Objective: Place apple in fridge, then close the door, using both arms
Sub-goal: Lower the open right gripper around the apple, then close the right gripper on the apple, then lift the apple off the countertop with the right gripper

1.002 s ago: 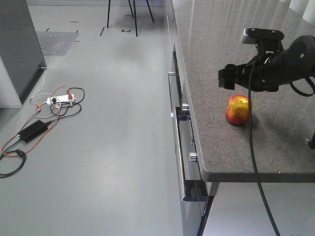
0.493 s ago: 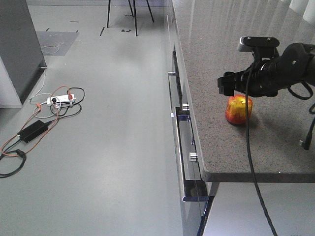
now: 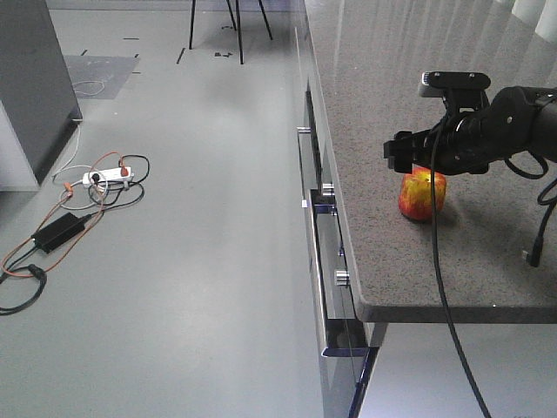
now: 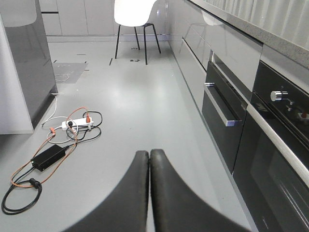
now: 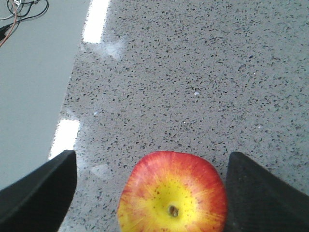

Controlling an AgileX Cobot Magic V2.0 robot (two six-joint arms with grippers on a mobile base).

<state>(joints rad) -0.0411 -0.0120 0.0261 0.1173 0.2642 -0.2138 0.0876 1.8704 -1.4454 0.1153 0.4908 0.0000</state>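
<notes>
Grey speckled stone counter (image 3: 409, 78) runs along the right of the front view, with pale grey floor (image 3: 200, 261) to its left. We note the apple (image 3: 422, 193) resting on the counter, set back from the left edge and toward the near end. It is red with yellow streaks. In the right wrist view the apple (image 5: 173, 193) shows its yellow centre and stem pit facing up.

The right claw (image 3: 407, 157) hangs just above the apple, spread wide. In the wrist view the right claw (image 5: 149, 193) has one dark finger on each side of the fruit, with bare counter showing in both gaps, so no contact.

The left claw (image 4: 149, 164) points over the floor, its fingers pressed together and holding nothing.

Below the counter edge: black oven (image 4: 275, 145) with silver knobs. On the far-left floor: white power strip (image 3: 109, 177) with tangled cables. Far off, a white chair (image 4: 134, 12). The fridge (image 3: 30, 87) stands at far left; only a dark grey side shows.
</notes>
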